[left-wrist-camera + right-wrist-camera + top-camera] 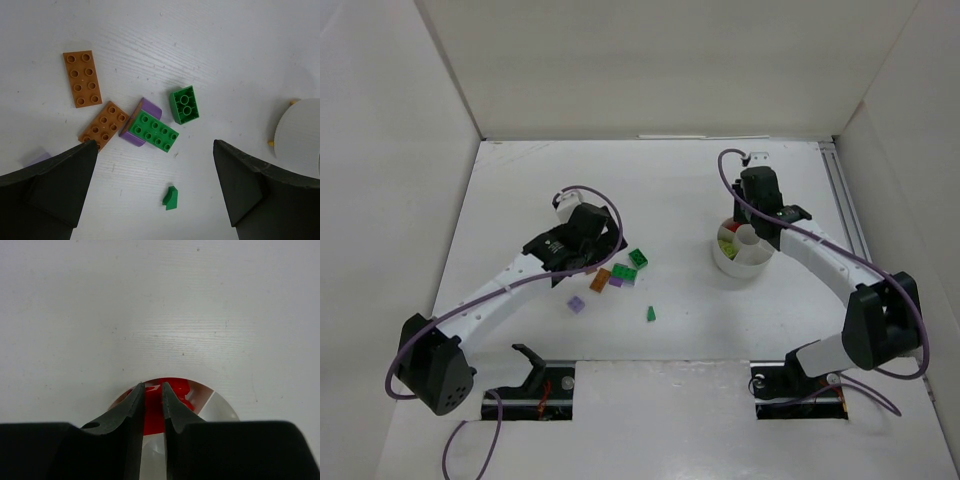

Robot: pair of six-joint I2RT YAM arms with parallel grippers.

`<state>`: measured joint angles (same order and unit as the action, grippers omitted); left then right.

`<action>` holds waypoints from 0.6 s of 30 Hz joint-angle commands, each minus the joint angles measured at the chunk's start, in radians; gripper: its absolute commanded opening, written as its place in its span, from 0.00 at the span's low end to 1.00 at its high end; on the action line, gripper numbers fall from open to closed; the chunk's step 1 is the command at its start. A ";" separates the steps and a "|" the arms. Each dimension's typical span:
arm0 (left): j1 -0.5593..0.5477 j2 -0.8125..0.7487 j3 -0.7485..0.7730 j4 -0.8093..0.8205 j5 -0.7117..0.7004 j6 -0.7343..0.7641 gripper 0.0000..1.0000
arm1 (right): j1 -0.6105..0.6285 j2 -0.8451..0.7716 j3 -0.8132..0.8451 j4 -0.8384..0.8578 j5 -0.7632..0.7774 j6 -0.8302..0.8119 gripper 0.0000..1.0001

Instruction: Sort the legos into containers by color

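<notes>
Legos (625, 272) lie loose on the white bench (225, 45) under the left end effector (153, 150), whose 2 fingers stand spread wide, pinching nothing. Nearest, low in the left wrist view, a small dark green wedge (170, 197) sits apart from the rest. Above it a green brick (152, 131) rests on a lilac brick (150, 107), just beside an orange-brown plate (104, 126). A second orange-brown plate (82, 78) lies at the upper left, and a smaller green brick (184, 104) just right of centre. Farther right, the round white dish (735, 268) holds lime-yellow pieces (725, 241) and red pieces (181, 392). The right end effector (152, 386) hangs over the red compartment with its fingers nearly together; I cannot tell whether they pinch a red piece.
</notes>
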<state>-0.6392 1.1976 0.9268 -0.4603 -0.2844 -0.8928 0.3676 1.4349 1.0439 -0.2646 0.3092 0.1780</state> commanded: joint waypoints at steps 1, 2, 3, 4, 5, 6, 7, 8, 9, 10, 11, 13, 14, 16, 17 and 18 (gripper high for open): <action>0.004 0.002 0.004 0.025 0.002 0.017 1.00 | -0.001 -0.001 0.002 0.027 -0.006 -0.012 0.23; 0.004 0.002 0.004 0.025 0.002 0.017 1.00 | -0.001 -0.001 0.002 0.027 -0.005 -0.003 0.27; 0.004 0.002 0.004 0.025 0.002 0.017 1.00 | -0.010 -0.001 0.002 0.027 -0.005 -0.003 0.29; 0.004 0.013 0.004 0.025 0.002 0.017 1.00 | -0.010 -0.001 -0.007 0.027 -0.005 -0.003 0.31; 0.004 0.013 0.004 0.025 0.002 0.017 1.00 | -0.010 -0.001 -0.007 0.027 -0.005 -0.003 0.34; 0.013 0.023 0.004 0.025 0.002 0.026 1.00 | -0.010 -0.001 -0.007 0.027 -0.015 -0.003 0.37; 0.013 0.023 0.013 0.025 0.002 0.026 1.00 | -0.010 -0.001 -0.007 0.027 -0.024 -0.003 0.39; 0.013 0.033 0.014 0.025 0.002 0.026 1.00 | -0.010 -0.001 -0.007 0.027 -0.024 -0.014 0.41; 0.013 0.033 0.014 0.025 0.011 0.026 1.00 | -0.010 -0.001 -0.007 0.027 -0.033 -0.014 0.41; 0.013 0.033 0.014 0.025 0.011 0.026 1.00 | -0.010 -0.001 -0.007 0.027 -0.033 -0.014 0.43; 0.013 0.033 0.014 0.025 0.011 0.026 1.00 | -0.010 -0.001 -0.007 0.027 -0.042 -0.014 0.43; 0.013 0.033 0.014 0.025 0.011 0.026 1.00 | -0.010 -0.011 -0.007 0.027 -0.068 -0.037 0.43; 0.013 0.033 0.004 0.025 0.011 0.026 1.00 | -0.010 -0.025 -0.007 0.040 -0.080 -0.050 0.44; 0.013 0.014 -0.005 0.025 0.011 0.016 1.00 | 0.017 -0.056 -0.007 0.054 -0.102 -0.106 0.49; 0.022 0.014 -0.020 0.025 0.011 0.015 1.00 | 0.049 -0.065 -0.016 0.054 -0.102 -0.118 0.49; 0.023 0.014 -0.037 0.025 0.011 0.015 1.00 | 0.066 -0.085 -0.016 0.064 -0.102 -0.144 0.50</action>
<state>-0.6285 1.2388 0.9211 -0.4442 -0.2680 -0.8803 0.3836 1.4258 1.0298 -0.2611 0.2451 0.1089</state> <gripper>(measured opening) 0.997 0.498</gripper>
